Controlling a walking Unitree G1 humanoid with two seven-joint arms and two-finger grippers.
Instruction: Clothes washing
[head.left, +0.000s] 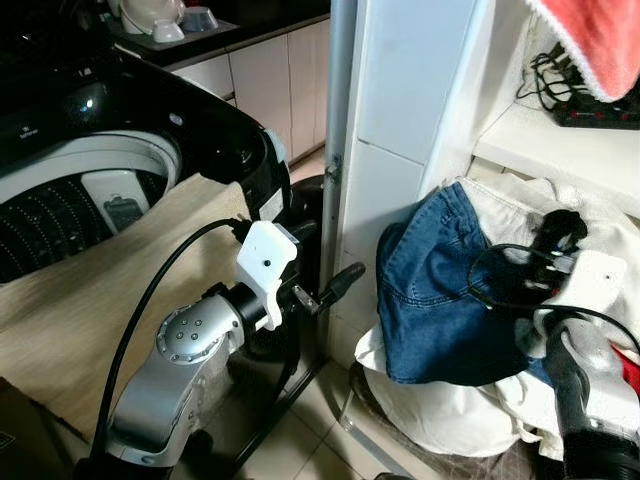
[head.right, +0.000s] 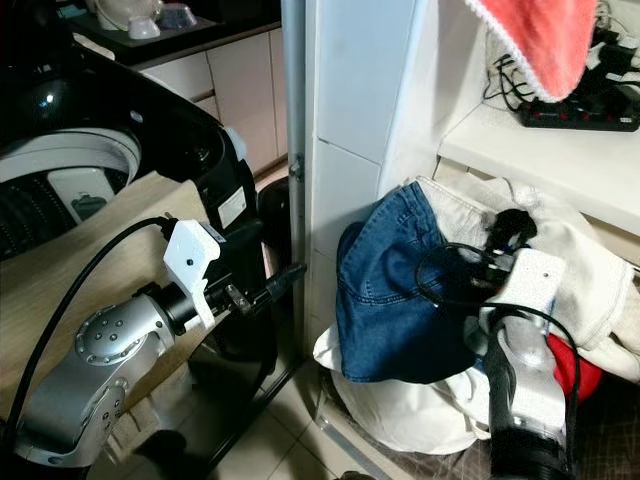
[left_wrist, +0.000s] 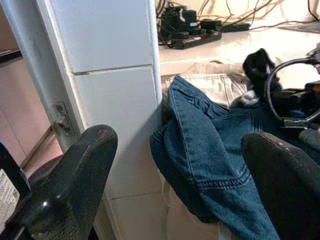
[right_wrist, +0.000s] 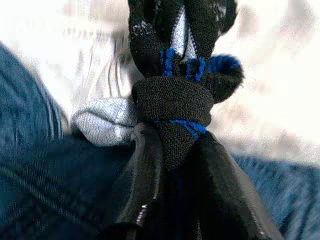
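Left eye view: a top-loading washing machine (head.left: 120, 150) fills the upper left of the frame, its lid open and the drum (head.left: 60, 215) visible. A beige cloth (head.left: 110, 290) drapes over its front edge. The left gripper (head.left: 335, 283) reaches from lower left toward a white door frame (head.left: 400, 130); from here I cannot tell how its fingers stand. At right, a laundry pile (head.left: 450, 400) of white fabric carries a pair of blue jeans (head.left: 440, 290) on top. The right gripper (head.left: 556, 232) sits over the pile at right, pinching a black sock (head.left: 560, 226). A red towel (head.left: 590, 40) hangs in the upper right corner above a shelf with a power strip (head.left: 595, 112).

Right eye view: the same scene, shifted; the sock sits at centre right, just above the jeans.

Left wrist view: the two black fingers (left_wrist: 75, 175) stand wide apart, holding nothing, with the door frame and jeans between them in the distance.

Right wrist view: the fingers (right_wrist: 145, 175) are clamped together on the black sock, which has blue stitching and bunches up at centre frame. A grey sock (right_wrist: 105, 122) lies just beside it on the jeans.
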